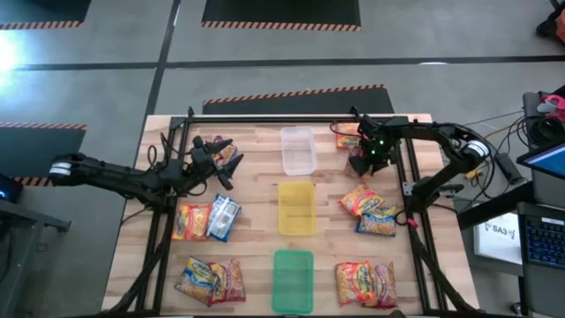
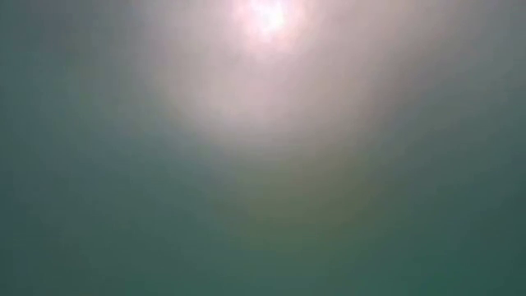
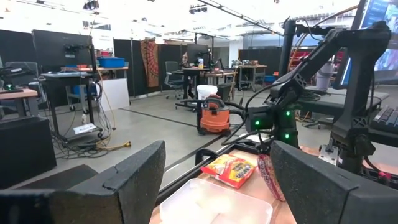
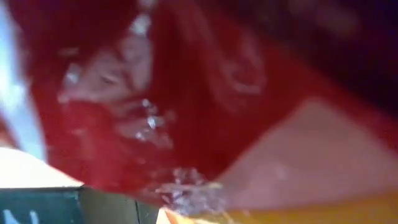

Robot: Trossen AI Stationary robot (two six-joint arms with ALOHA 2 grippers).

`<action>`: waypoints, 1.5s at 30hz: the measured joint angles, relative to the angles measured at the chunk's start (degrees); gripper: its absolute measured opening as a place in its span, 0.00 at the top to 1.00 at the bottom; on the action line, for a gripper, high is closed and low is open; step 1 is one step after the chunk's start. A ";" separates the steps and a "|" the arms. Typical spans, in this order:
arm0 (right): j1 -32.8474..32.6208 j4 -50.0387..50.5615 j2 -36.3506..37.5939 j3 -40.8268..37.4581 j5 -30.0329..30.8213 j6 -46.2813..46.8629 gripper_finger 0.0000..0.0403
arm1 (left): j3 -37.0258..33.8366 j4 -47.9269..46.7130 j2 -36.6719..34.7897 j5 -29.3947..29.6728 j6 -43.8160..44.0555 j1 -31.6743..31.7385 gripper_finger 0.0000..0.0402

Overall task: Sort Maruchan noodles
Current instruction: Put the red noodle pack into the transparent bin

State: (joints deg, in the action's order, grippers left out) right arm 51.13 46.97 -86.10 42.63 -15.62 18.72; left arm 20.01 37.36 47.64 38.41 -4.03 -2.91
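The right gripper (image 1: pixel 360 164), in the frame's upper right, pinches a red noodle packet (image 4: pixel 186 112). The left gripper (image 1: pixel 231 168), at upper left, has its fingers (image 3: pixel 118 180) spread, empty.

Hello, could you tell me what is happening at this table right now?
A two-armed robot is sorting crinkly plastic Maruchan noodle packets scattered over the wooden table. Down the middle lie three rectangular plastic trays: clear, yellow and green, all without packets so far. The right gripper sits at the far right, closed on a red noodle packet that fills its wrist view. The left gripper hovers open at the far left, holding nothing.
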 joint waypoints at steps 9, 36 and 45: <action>-0.02 -1.10 0.06 0.07 1.82 -3.23 0.63 | 0.00 0.04 0.00 0.00 -0.01 0.00 0.31; 0.00 -1.67 14.31 -0.11 -0.33 -4.17 0.75 | 0.00 1.27 1.90 -1.10 -1.95 0.33 0.31; -0.02 -3.02 16.99 -0.01 -0.70 -3.99 0.82 | 0.00 14.29 11.68 -11.80 2.52 2.22 0.31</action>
State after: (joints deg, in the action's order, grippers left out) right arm 51.11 43.95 -69.10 42.62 -16.32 14.73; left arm 20.01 51.66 59.32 26.61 -1.51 -0.69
